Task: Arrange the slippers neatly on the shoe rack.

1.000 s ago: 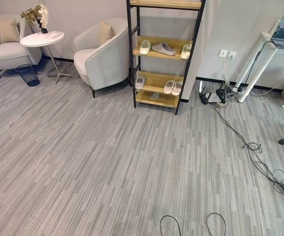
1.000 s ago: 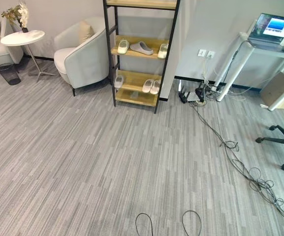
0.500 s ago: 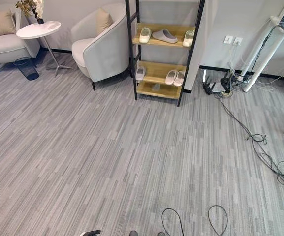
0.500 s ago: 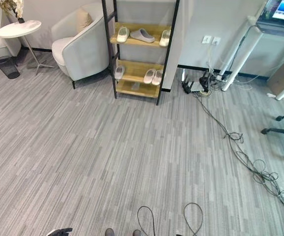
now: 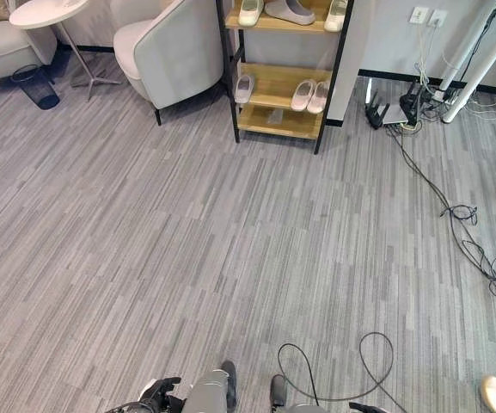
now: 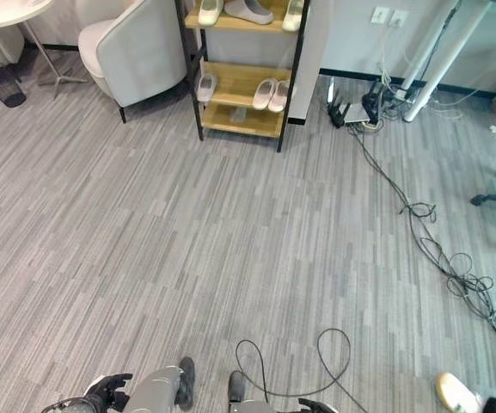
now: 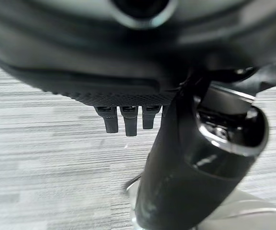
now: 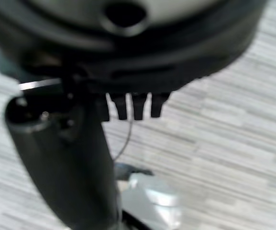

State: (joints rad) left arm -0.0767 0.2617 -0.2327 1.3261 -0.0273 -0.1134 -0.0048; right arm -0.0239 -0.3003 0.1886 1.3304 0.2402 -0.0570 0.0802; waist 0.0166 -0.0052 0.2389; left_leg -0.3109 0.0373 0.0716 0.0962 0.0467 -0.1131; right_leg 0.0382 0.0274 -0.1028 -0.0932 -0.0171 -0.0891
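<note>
Six slippers: on shoe rack (image 5: 234, 86), long axes running front to back, toes toward room, except sideways grey one on upper shelf
Lower shelf: cream pair (image 5: 310, 95) side by side, grey single (image 5: 244, 88) apart
Upper shelf: three slippers (image 5: 290, 10)
Left robot hand (image 7: 128, 117): fingers straight, empty
Right robot hand (image 8: 135, 105): fingers straight, empty
Armchair (image 5: 172, 53): beside rack

Grey armchair (image 5: 172, 50), round white side table (image 5: 50, 10)
</note>
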